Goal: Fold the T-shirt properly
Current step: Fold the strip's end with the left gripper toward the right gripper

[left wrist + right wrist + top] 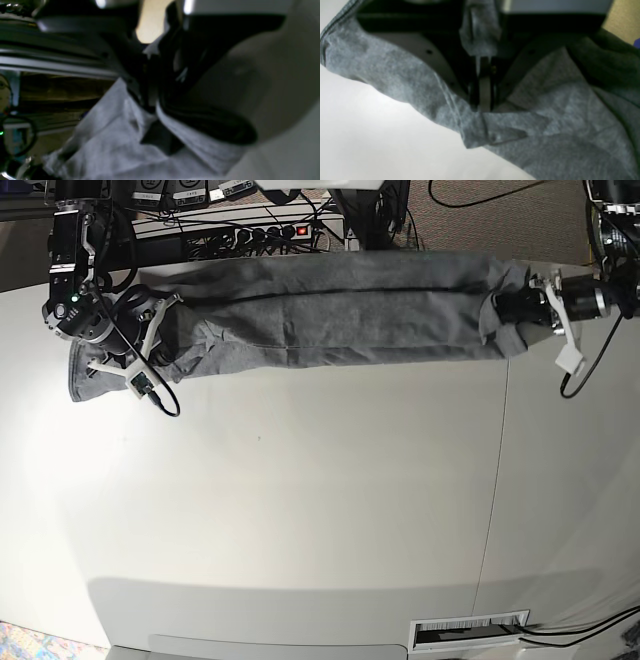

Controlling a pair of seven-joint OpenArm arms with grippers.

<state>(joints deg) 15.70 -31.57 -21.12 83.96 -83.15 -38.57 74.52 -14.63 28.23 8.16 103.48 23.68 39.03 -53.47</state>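
Observation:
The grey T-shirt (340,310) lies stretched as a long, narrow band across the far part of the white table (300,510). At the band's right end in the base view, my left gripper (500,310) holds bunched cloth. The blurred left wrist view shows that gripper (150,105) with its dark fingers nearly together and pale grey T-shirt fabric (112,140) pinched between them. At the band's left end my right gripper (168,328) is shut on the shirt. In the right wrist view this gripper (483,105) has a tuft of T-shirt cloth (557,112) clamped between its fingers, well above the table.
A power strip with cables (250,230) lies behind the table's far edge. A seam (497,480) runs front to back through the right part of the table. A labelled slot (470,632) sits at the near edge. A white camera mount with a cable is fixed to the left arm.

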